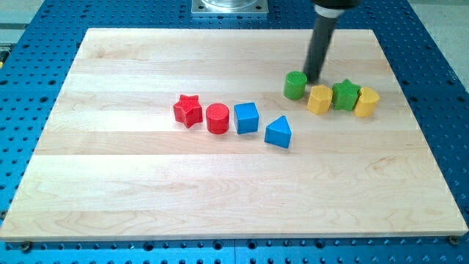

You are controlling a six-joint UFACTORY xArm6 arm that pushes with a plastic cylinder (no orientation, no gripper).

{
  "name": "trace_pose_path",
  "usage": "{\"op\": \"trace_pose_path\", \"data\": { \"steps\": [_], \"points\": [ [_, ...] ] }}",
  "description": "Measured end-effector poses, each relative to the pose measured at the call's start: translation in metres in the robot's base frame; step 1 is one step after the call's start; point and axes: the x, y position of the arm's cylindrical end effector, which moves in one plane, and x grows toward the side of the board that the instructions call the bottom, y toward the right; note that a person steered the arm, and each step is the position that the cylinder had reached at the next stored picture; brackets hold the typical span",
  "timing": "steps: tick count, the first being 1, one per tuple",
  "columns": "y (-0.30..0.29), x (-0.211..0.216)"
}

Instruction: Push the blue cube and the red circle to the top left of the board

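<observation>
The blue cube (247,117) sits near the board's middle, with the red circle (218,118) touching or nearly touching its left side. A red star (188,110) lies just left of the circle. A blue triangle (278,132) lies right of and slightly below the cube. My tip (314,78) stands at the view's upper right, just right of a green cylinder (294,85) and just above a yellow hexagon (319,99). It is well away from the blue cube and the red circle.
A green star (345,94) and a yellow block (366,102) lie in a row right of the yellow hexagon. The wooden board (146,198) rests on a blue perforated table. A metal mount (229,6) sits at the view's top.
</observation>
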Motion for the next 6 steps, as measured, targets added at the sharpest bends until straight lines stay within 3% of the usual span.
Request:
{"op": "trace_pose_path", "data": {
  "steps": [1, 2, 3, 5, 6],
  "points": [
    [-0.028, 0.036],
    [0.0, 0.068],
    [-0.047, 0.067],
    [-0.056, 0.08],
    [-0.058, 0.107]
  ]
}}
